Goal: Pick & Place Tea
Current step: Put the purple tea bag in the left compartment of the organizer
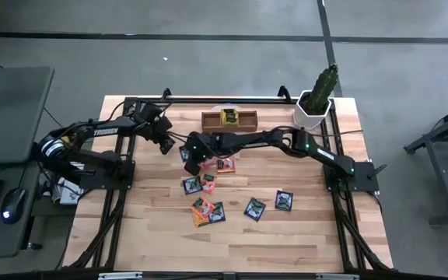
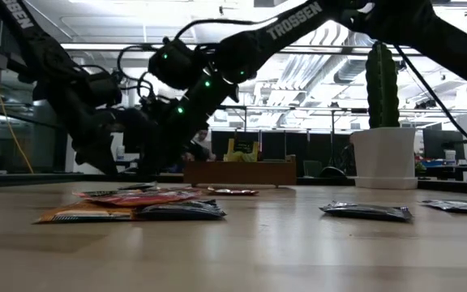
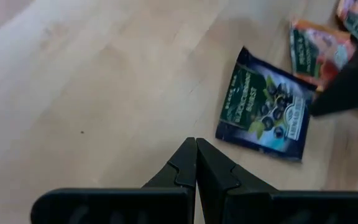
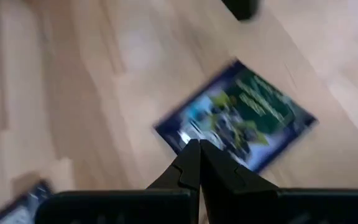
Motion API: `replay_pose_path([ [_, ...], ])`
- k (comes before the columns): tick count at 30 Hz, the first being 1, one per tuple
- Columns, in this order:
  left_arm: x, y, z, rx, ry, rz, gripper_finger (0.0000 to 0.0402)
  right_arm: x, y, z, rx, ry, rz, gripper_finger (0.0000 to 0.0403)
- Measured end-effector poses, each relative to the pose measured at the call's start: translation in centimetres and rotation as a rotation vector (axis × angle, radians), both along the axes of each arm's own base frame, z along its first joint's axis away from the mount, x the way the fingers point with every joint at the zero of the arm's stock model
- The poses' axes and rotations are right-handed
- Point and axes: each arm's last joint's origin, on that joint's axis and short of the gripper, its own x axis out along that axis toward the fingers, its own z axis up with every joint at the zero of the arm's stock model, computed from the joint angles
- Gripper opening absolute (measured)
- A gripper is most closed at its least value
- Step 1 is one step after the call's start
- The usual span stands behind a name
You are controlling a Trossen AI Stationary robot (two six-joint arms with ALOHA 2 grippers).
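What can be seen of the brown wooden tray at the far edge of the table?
The brown wooden tray is a long, low box lying flat on the light wooden table, near its far edge and left of the white pot with a cactus. A yellow sachet stands in its middle part, rising above the rim in the low view. The outer parts look empty. No gripper touches it.

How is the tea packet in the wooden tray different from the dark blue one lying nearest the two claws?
The tray packet is yellow-green and stands upright in the middle of the wooden tray, as the low view shows. The dark blue packet lies flat on the bare table, beside orange packets, with both shut claws close by: left claw, right claw. Both are small foil sachets with printed labels, and neither is gripped.
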Motion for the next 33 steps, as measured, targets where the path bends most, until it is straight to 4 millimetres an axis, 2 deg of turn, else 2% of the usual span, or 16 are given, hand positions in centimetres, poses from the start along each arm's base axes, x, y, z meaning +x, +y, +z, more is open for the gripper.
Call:
replay_pose_path([
  [6, 0.1, 0.1, -0.5, -0.008, 0.016, -0.014, 0.0000, -0.6, -0.3, -1.2, 0.042, 0.036, -0.025, 0.0000],
  [15, 0.6, 0.5, -0.1, 0.016, -0.083, -0.050, 0.0006, -0.8, 0.0, -1.3, 0.049, 0.067, -0.022, 0.0000],
  [20, 0.9, 0.5, -0.5, -0.059, -0.113, -0.037, 0.0052, -0.8, 0.0, -1.3, 0.050, 0.068, -0.022, 0.0000],
  [27, 1.3, 0.5, -2.8, -0.274, -0.145, -0.064, 0.0132, -0.8, 0.3, -1.3, 0.054, 0.068, -0.017, 0.0000],
  [33, 1.4, 0.6, -4.3, -0.354, -0.108, -0.055, 0.0163, -0.7, 1.2, -1.3, 0.053, 0.064, 0.001, 0.0000],
])
